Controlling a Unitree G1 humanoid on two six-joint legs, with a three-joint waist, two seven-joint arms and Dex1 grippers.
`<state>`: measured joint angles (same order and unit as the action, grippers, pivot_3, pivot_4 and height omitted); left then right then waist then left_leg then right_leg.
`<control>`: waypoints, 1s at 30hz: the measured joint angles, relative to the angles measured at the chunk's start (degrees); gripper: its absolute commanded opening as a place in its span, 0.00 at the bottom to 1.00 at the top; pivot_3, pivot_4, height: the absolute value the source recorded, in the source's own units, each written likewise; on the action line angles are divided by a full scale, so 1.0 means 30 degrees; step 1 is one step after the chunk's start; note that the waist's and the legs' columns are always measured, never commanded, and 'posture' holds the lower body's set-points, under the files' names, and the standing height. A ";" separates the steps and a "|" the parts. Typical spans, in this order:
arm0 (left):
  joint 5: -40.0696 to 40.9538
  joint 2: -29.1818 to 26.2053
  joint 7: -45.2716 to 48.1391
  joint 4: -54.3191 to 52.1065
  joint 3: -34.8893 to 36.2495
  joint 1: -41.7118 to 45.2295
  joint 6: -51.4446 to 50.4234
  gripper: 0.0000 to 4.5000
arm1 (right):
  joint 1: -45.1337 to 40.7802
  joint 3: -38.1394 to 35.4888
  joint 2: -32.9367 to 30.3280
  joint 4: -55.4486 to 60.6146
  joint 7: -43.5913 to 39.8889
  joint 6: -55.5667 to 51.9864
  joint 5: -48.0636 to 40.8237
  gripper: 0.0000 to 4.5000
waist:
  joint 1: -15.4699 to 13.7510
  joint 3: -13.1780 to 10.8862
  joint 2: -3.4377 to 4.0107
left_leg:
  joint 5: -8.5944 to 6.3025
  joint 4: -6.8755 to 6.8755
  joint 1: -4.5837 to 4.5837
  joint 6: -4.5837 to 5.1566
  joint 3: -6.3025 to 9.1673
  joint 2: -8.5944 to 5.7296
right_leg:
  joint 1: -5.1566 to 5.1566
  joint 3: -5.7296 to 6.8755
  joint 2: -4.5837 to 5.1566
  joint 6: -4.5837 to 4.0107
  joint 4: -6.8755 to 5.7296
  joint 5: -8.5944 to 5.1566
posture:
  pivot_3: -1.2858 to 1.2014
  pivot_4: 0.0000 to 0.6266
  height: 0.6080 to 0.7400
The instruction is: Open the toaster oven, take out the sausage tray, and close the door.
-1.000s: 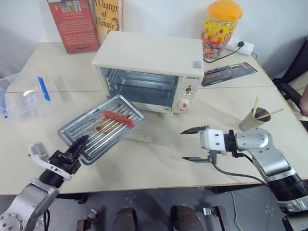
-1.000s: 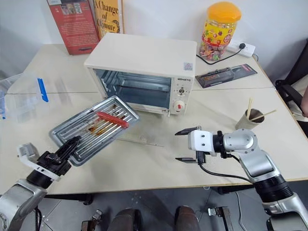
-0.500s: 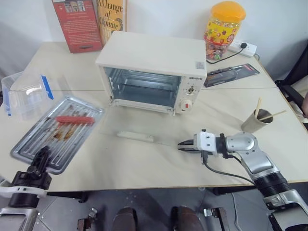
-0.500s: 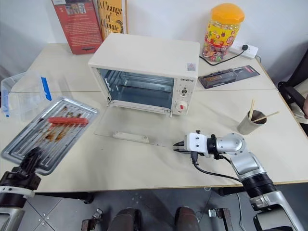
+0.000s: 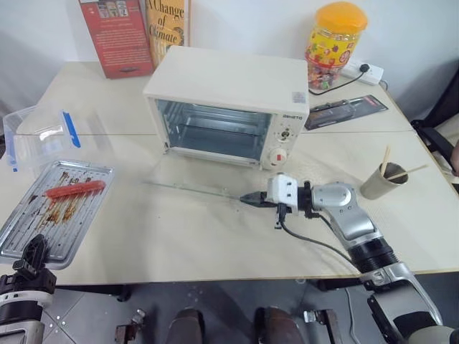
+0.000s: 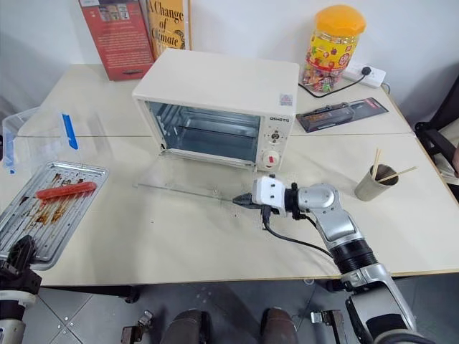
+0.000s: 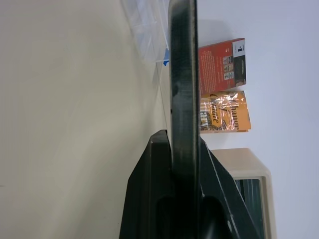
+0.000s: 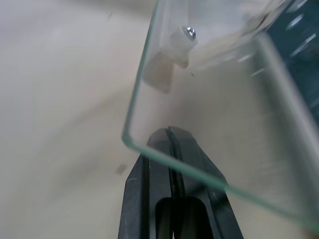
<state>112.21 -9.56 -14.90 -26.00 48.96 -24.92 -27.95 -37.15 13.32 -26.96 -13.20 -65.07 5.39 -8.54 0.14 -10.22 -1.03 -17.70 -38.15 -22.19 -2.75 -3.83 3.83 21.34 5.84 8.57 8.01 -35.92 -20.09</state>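
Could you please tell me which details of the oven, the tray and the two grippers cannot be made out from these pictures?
- Left gripper: cut off by the left eye view's bottom edge; its hold on the sausage tray shows edge-on in the left wrist view.
- Right gripper: the glass door lies over its tips; contact unclear.
- Toaster oven: knob markings too small.

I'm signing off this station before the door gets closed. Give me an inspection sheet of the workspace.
Surface: cream table, two tops pushed together.
Job's things: toaster oven empty; door folded down; sausage tray at the table's left edge.
Clutter: clear container, books, candy jar, cup with chopsticks, dark packet.
Grippers: left gripper shut on the tray rim; right gripper shut, tips under the door's corner.
Cables: power strip, black lead.
Surroundings: white wall.
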 measured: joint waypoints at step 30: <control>-0.0022 -0.7700 0.3376 0.4657 -0.4537 0.3174 -0.9661 0.00 | 0.0075 -0.2432 -0.6239 0.7225 -0.4229 -0.9682 -0.5652 0.13 | -0.0087 -0.0020 0.0036 | -0.0008 0.0056 -0.0014 0.0012 -0.0018 -0.0006 | 0.0052 -0.0011 -0.0005 -0.0006 0.0000 -0.0003 | 0.52 0.24 1.00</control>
<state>112.15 -32.66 -4.77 -12.02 35.35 -15.40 -56.93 -36.92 6.02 -45.68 8.47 -77.75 -23.65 -25.50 -0.12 -10.28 -0.92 -17.72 -37.98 -22.23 -2.72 -3.89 3.82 21.50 5.80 8.55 8.00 -35.92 -20.10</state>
